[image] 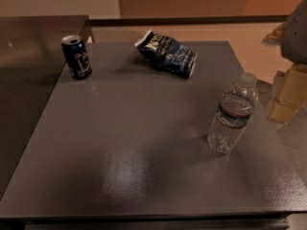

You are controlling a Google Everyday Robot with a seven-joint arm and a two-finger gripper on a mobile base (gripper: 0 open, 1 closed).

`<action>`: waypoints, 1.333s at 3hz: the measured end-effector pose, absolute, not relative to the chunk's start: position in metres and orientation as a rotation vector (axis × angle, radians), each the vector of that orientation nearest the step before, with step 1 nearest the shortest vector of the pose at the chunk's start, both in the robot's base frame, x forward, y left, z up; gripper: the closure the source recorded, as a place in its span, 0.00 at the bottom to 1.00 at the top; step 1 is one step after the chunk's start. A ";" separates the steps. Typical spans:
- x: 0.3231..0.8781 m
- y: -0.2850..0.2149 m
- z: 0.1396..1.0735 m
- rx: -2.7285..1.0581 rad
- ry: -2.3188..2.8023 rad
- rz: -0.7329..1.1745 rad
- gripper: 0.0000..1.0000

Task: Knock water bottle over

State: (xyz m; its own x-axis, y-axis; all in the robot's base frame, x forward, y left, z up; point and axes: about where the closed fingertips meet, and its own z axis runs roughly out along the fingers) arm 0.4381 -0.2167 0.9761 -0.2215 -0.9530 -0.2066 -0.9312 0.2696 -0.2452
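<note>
Dark table (pixel 144 147) carries the upright water bottle (pixel 232 114) at its right side. It looks light and smooth, so a push near the cap should tip it. The gripper (pixel 289 97) hangs just right of it, its fingers wide apart.

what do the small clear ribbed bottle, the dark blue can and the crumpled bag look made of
Small clear ribbed bottle: thin clear plastic, see-through, glossy. Dark blue can: likely aluminium, shiny silver rim. Crumpled dark blue bag: probably plastic film, sharp creases with sheen. The gripper, at the upper right edge, looks grey and matte.
</note>
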 end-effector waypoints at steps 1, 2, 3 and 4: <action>0.438 -0.217 0.976 -1.725 2.232 -0.098 0.00; 0.436 -0.215 0.977 -1.720 2.217 -0.085 0.00; 0.430 -0.211 0.969 -1.723 2.180 0.004 0.00; 0.420 -0.200 0.954 -1.737 2.118 0.140 0.00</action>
State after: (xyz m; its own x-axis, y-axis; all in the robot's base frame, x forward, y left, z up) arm 0.4197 -0.2002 0.9543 -0.1513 -0.9198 -0.3621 -0.9595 0.2247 -0.1699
